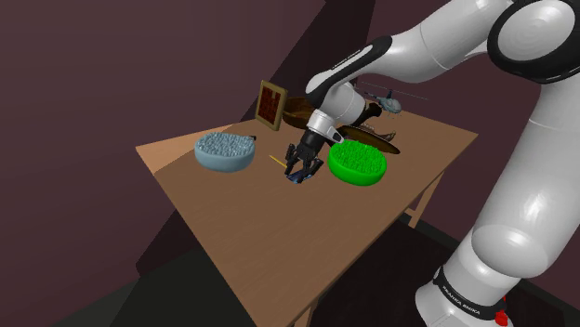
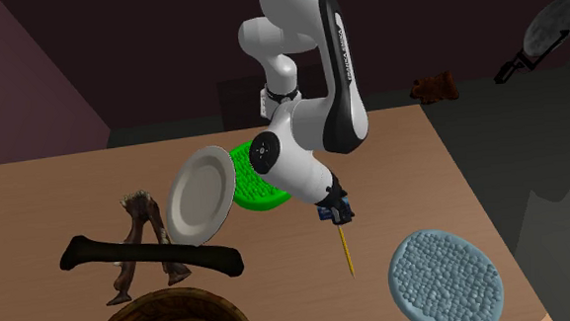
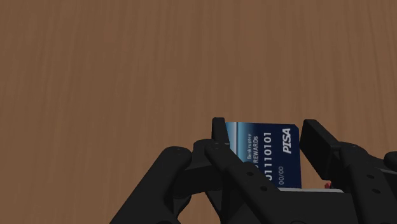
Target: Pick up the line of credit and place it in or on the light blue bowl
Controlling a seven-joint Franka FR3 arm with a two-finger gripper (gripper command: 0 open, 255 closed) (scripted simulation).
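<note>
From the shoulder view's left, the blue bowl (image 1: 225,150) sits near the far left corner of the table (image 1: 279,243), full of a knobbly blue-grey texture. Just to its right a thin yellow stick (image 1: 276,162) lies flat on the wood. Next comes the gripper (image 1: 297,175), pointing down and low over the table, between the stick and a bright green bowl (image 1: 358,163). Behind them a small brown frame (image 1: 270,101) stands upright near the back edge.

In the wrist view the two fingers (image 3: 219,137) are closed against the edges of the card (image 3: 270,156), a dark blue bank card marked "REWARDS" and "PISA". It is flat, face up, between them, with bare wood beyond. Whether it touches the table I cannot tell.

In the second exterior view, left to right, a white plate (image 2: 201,196) stands tilted on its rim in front of the green bowl. The arm (image 2: 307,144) bends down past it, with a sliver of blue card at the gripper. The stick's near end lies just below the gripper. The blue bowl is further right, apart from both.
</note>
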